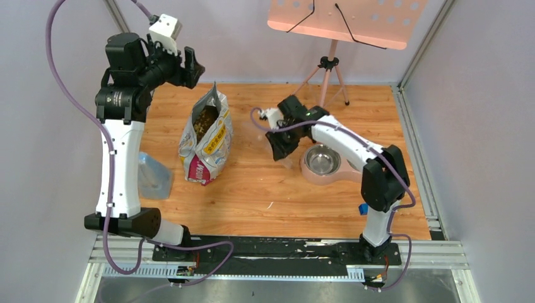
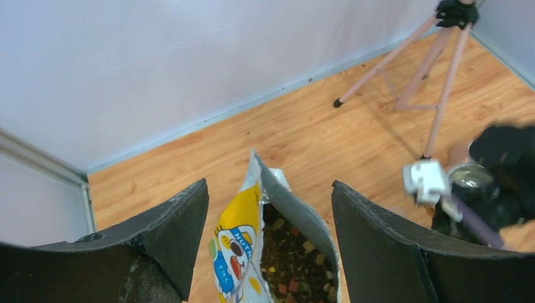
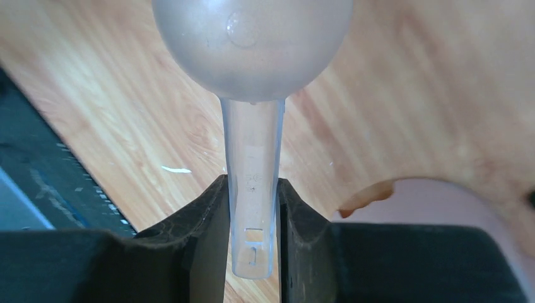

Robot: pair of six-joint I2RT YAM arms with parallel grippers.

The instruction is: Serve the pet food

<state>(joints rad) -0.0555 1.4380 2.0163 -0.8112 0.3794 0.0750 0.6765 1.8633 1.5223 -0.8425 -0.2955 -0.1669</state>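
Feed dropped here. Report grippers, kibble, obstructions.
Left gripper open above the bag. Right gripper shut on scoop handle. Kibble in the open bag, bowl looks empty. Nothing seen between scoop and bag.

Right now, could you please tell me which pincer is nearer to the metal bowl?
Right. The right pincer, clamping the scoop by its handle, sits just left of the bowl; the left pincer is far off, raised beyond the food bag.

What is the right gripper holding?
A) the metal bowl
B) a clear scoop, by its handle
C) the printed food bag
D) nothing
B: the right wrist view shows the right gripper closed on the handle of the clear scoop.
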